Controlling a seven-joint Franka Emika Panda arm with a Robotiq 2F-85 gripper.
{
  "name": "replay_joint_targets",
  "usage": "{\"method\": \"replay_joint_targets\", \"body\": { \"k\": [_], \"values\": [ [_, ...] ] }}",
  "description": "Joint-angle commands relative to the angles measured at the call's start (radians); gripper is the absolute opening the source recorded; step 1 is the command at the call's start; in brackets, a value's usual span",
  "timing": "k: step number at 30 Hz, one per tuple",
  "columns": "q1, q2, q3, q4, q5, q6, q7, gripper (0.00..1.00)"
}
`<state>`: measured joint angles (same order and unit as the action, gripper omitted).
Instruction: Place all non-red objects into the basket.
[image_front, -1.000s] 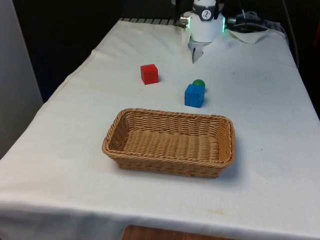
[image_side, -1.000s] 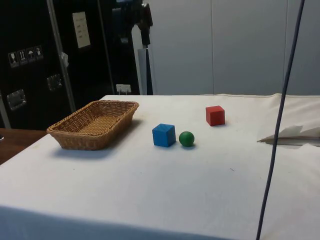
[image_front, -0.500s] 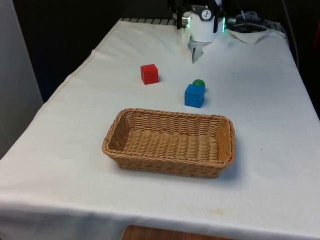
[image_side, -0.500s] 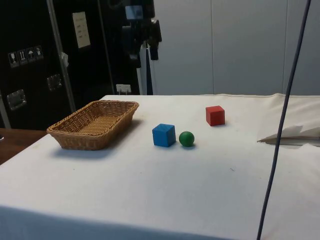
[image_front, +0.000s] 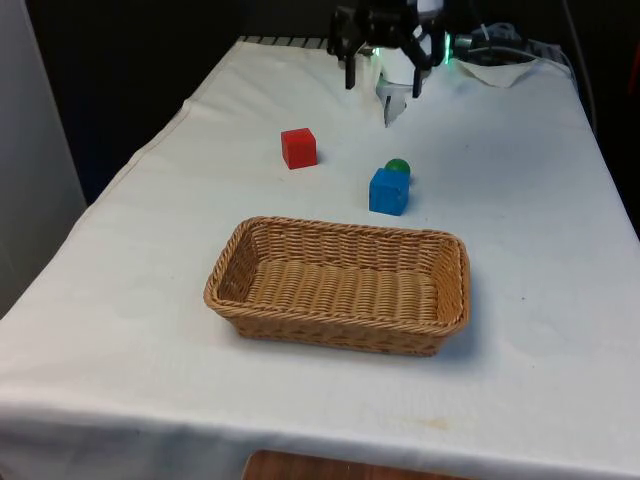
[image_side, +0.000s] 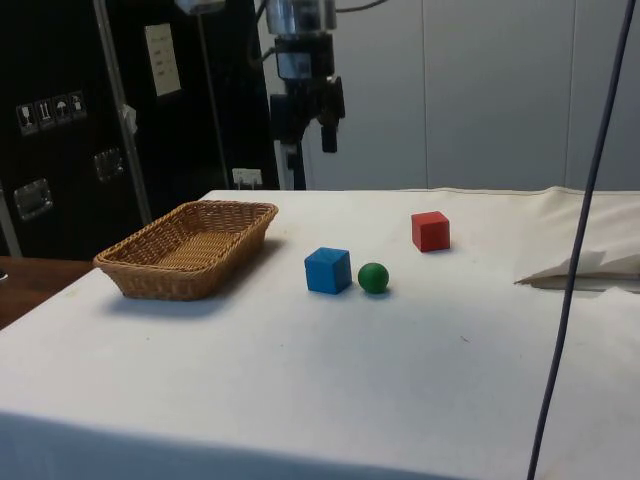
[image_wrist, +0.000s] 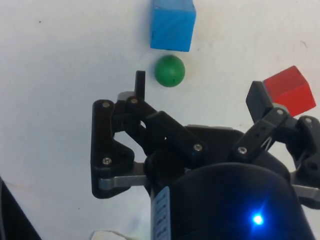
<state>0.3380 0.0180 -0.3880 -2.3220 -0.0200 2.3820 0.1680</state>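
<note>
Since a second ago the gripper (image_front: 383, 82) has dropped into the front view, fingers spread wide above the far table end. From the side, the blue cube (image_side: 328, 270) and green ball (image_side: 373, 277) sit just beside each other, near the basket (image_side: 190, 247). At the wrist, both lie beyond the parted fingers (image_wrist: 140, 85), with the red cube (image_wrist: 290, 91) off to one side.

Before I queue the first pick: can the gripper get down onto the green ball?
Probably yes: the gripper hangs open above the table, the green ball has nothing over it, though the blue cube sits close beside it.
</note>
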Motion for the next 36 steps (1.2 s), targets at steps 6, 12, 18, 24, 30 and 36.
{"method": "replay_joint_targets", "body": {
  "k": [6,12,18,24,30,36],
  "values": [
    [-0.001,0.021,-0.012,-0.030,0.028,0.058,-0.027,1.00],
    [-0.001,0.049,-0.011,-0.042,0.048,0.092,-0.035,1.00],
    [0.000,0.082,0.012,-0.062,0.108,0.150,-0.060,1.00],
    [-0.002,0.119,0.032,-0.077,0.145,0.201,-0.079,1.00],
    [-0.004,0.151,0.039,-0.082,0.167,0.243,-0.108,1.00],
    [-0.001,0.175,0.031,-0.077,0.151,0.250,-0.114,1.00]
  ]
}}
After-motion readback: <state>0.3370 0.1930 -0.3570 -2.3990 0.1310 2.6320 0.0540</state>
